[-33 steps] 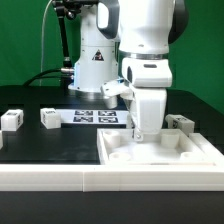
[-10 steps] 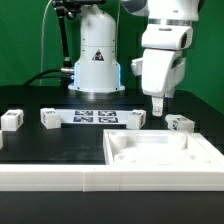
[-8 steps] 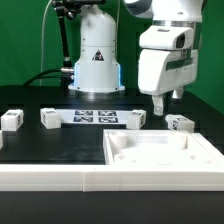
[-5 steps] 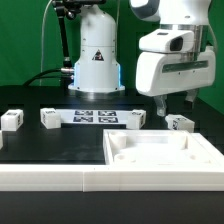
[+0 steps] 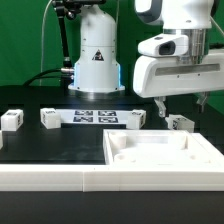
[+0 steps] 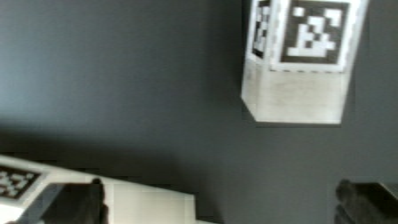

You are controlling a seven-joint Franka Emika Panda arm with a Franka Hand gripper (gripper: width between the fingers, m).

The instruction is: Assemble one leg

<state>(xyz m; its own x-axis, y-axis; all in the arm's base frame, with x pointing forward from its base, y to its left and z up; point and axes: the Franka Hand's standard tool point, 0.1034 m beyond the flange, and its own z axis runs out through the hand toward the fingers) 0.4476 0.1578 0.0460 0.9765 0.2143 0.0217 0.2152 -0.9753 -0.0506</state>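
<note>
Pincer (image 5: 182,110) hangs open over the table at the exterior view's right, its two dark fingers (image 5: 160,106) spread wide with nothing between them. The hand points straight down with its broad white face turned to the camera, and the wrist rises out of the top of the picture. At the exterior view's far left a spare leg (image 5: 11,119) sits on the black table (image 5: 60,145). Just to its right a second spare leg (image 5: 49,118) stands close by the end of the marker board (image 5: 97,117), which lies flat before the robot's base (image 5: 97,60). A third spare leg (image 5: 135,118) sits at the board's other end. Nearer the camera the large white panel (image 5: 165,160) lies flat, its recessed face up. Behind the panel's far edge, below the open fingers and touching neither, lies the leg (image 5: 180,123). The wrist view shows this leg (image 6: 299,65) flat on the dark table, marker face visible, well apart from the fingertips (image 6: 370,200) at the picture's edge.
</note>
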